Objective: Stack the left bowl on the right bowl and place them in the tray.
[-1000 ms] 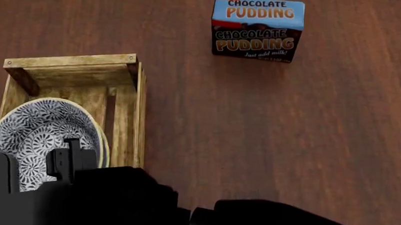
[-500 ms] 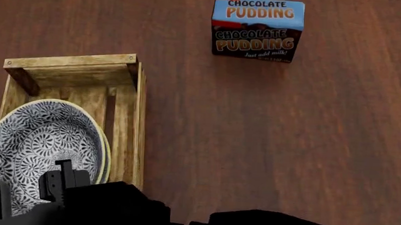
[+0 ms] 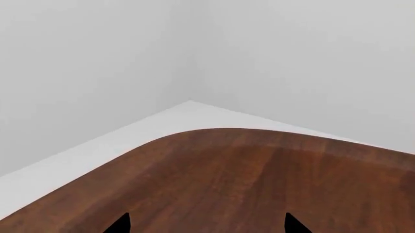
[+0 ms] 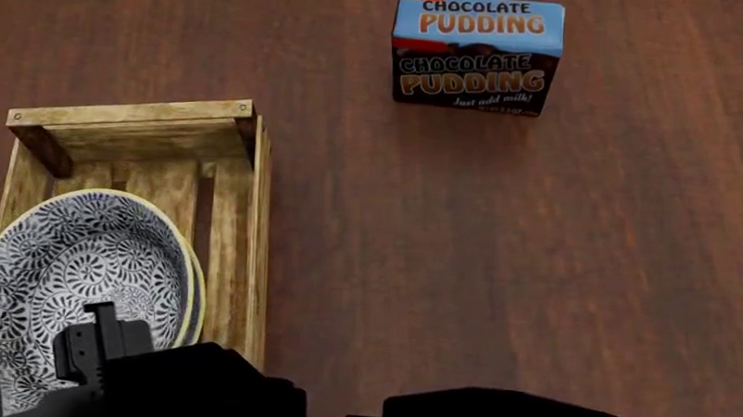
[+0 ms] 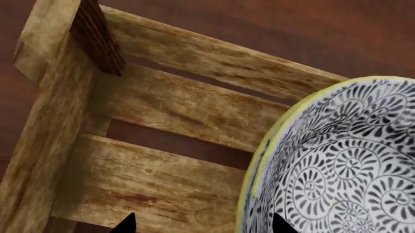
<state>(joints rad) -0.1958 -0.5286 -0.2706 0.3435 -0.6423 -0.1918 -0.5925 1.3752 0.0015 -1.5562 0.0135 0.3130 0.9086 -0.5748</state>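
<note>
One dark wood table (image 4: 494, 250) with rounded corner meets pale walls (image 3: 97, 58).

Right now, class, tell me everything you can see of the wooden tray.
The tray is a rectangular crate of pale, worn wood with low plank sides, a slatted floor showing gaps, and darker corner posts. It sits flat on the brown table, at the head view's left, its near end out of frame. Stacked patterned bowls with yellow rims lie inside it, filling most of its width. A black gripper overlaps the bowls; whether it touches them is unclear.

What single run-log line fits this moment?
bowls: stacked, in tray | right gripper: over tray, holding nothing | pudding box: apart
</note>
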